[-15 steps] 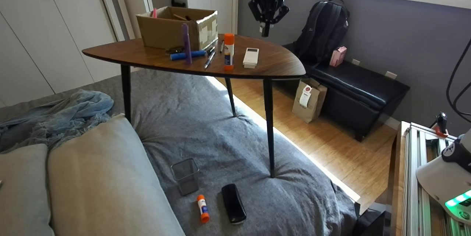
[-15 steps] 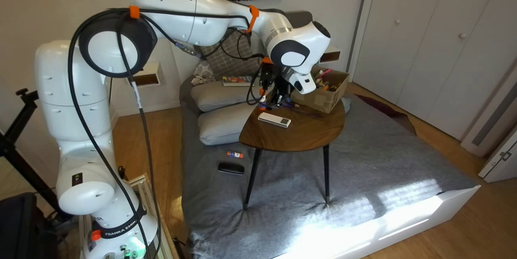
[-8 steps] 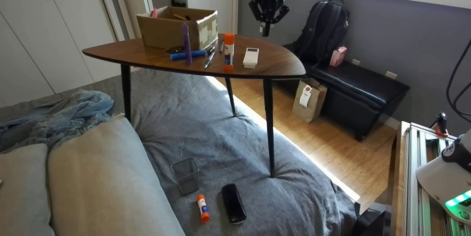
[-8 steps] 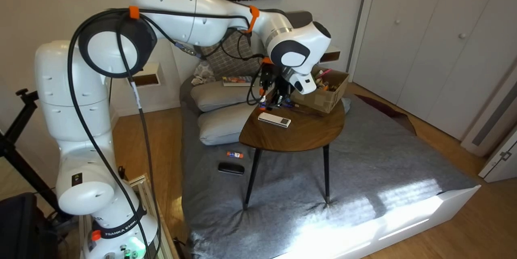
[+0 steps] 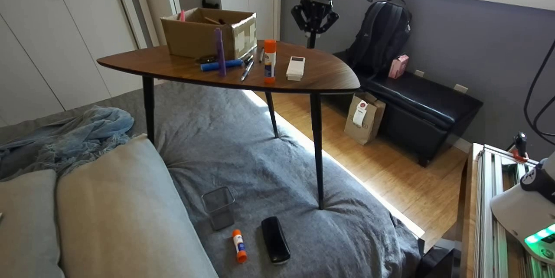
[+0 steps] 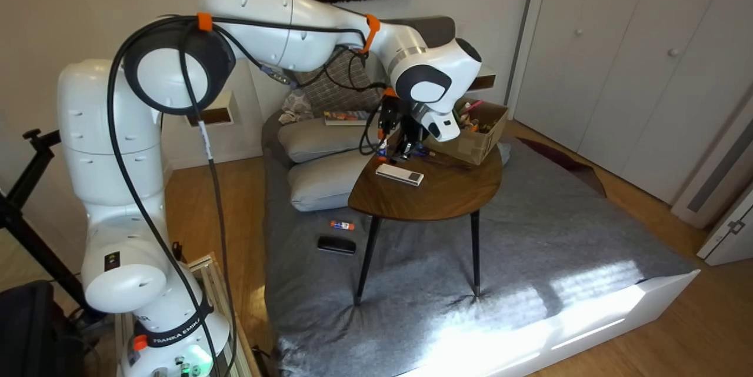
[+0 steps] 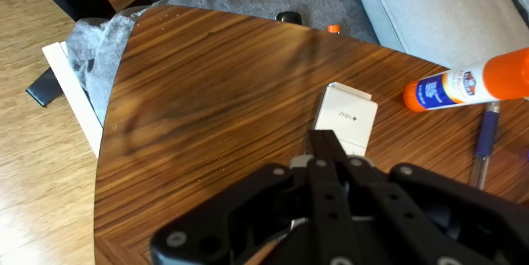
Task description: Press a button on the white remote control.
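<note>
lower than half a second earlier, my black two-fingered gripper [image 5: 311,44] hung, in an exterior view, above the brown wooden table [image 5: 329,68]; the flat white oblong remote control [image 5: 296,66] lay on it. in an exterior view, my white jointed arm [image 6: 270,42] had dipped too. in the wrist view, i saw the fingers [image 7: 324,145] pressed together, partly hiding the remote control.

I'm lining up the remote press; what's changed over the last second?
The gripper has come down slightly, still shut, as the arm lowered. Nothing was taken hold of or let go. The white remote control, the upright glue stick and the cardboard box stayed put.
</note>
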Available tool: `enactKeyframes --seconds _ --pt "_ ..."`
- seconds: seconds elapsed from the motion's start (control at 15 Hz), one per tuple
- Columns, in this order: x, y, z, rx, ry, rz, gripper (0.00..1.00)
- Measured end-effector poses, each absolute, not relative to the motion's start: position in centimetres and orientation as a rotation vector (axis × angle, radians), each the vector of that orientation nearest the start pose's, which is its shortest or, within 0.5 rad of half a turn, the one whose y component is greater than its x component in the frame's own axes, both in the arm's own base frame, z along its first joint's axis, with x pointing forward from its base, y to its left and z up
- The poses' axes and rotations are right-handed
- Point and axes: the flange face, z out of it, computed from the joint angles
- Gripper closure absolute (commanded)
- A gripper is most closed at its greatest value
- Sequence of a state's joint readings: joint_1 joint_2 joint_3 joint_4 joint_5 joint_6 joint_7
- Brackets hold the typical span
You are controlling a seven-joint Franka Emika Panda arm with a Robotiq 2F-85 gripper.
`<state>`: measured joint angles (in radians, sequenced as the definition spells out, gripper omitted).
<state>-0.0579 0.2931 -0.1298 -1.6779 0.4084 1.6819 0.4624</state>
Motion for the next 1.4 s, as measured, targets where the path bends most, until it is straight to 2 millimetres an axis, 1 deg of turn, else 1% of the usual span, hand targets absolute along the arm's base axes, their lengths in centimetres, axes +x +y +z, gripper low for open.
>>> enactKeyframes --seconds 0.27,0.53,1.07,1.4 --pt "61.6 -6.9 39.9 -2.578 1.089 0.489 1.00" --pt "62.3 -6.7 38.8 -2.568 1.137 0.485 1.00" --pt "63.3 -6.4 38.8 -2.551 1.202 0.461 1.00" --pt "63.8 -6.3 38.3 -2.549 1.210 0.456 1.00"
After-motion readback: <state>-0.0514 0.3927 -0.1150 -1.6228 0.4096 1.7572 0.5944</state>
